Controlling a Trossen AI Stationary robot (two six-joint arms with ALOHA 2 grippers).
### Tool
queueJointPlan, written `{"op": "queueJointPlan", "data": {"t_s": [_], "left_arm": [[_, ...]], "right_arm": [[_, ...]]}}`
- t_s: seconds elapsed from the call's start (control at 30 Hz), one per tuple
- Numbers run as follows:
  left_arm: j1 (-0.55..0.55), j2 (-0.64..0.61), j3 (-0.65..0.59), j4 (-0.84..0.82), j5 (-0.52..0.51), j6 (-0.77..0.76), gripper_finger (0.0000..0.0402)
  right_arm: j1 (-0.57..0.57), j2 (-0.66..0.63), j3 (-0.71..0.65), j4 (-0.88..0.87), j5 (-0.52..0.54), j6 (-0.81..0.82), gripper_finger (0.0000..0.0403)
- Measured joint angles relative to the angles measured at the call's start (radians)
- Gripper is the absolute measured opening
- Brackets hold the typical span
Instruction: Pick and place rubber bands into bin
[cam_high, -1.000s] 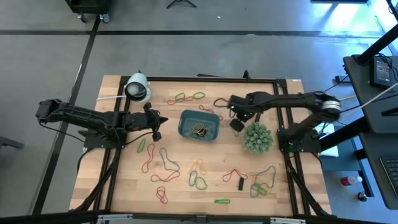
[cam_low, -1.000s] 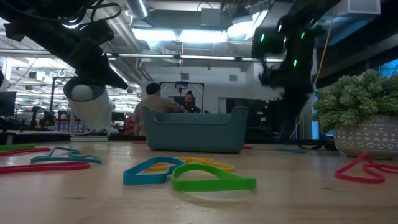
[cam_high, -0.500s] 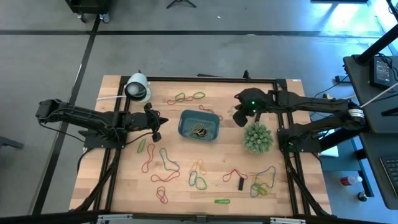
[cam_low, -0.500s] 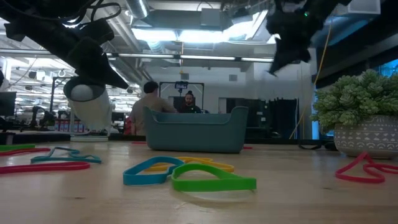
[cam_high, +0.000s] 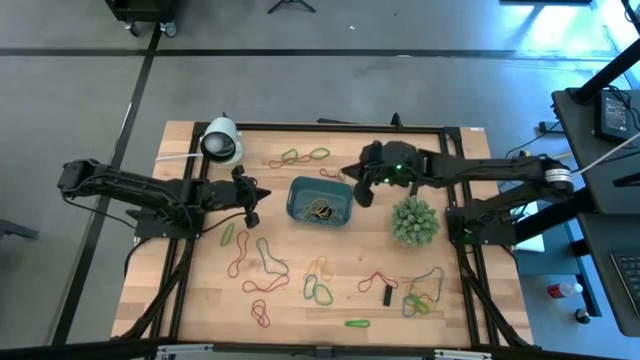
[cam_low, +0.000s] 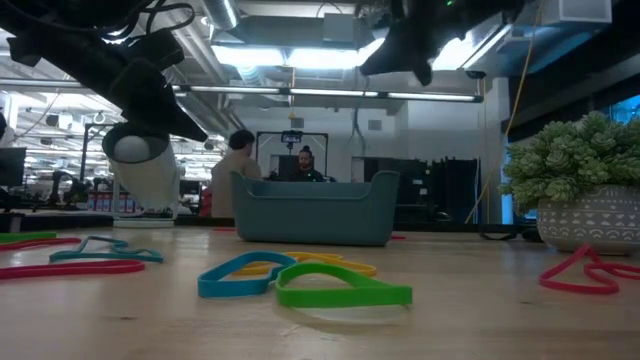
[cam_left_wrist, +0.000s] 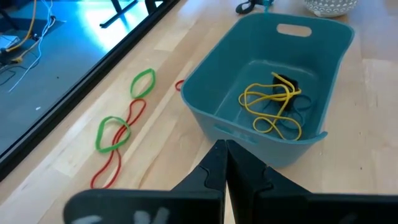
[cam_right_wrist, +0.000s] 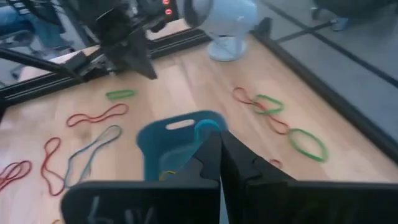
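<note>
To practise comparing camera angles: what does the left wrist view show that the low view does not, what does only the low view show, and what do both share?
Only the left wrist view looks down into the bin, where yellow rubber bands and a dark one lie, with the shut left gripper in front. Only the low view shows the plant's leaves, the white dome-shaped object, and people in the room behind. Both show the bin and loose bands on the wooden table.
</note>
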Motion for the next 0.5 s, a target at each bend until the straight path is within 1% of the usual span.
{"op": "queueJointPlan", "data": {"t_s": [0.13,0.5], "left_arm": [[0.000,0.000,0.000,0.003,0.000,0.000,0.0003],[0.000,0.000,0.000,0.011,0.001,0.000,0.0001]], "right_arm": [[0.002,0.095,0.000,0.054,-0.018,-0.002,0.0000],[0.008,0.341,0.000,0.162,-0.017,0.031,0.0000]]}}
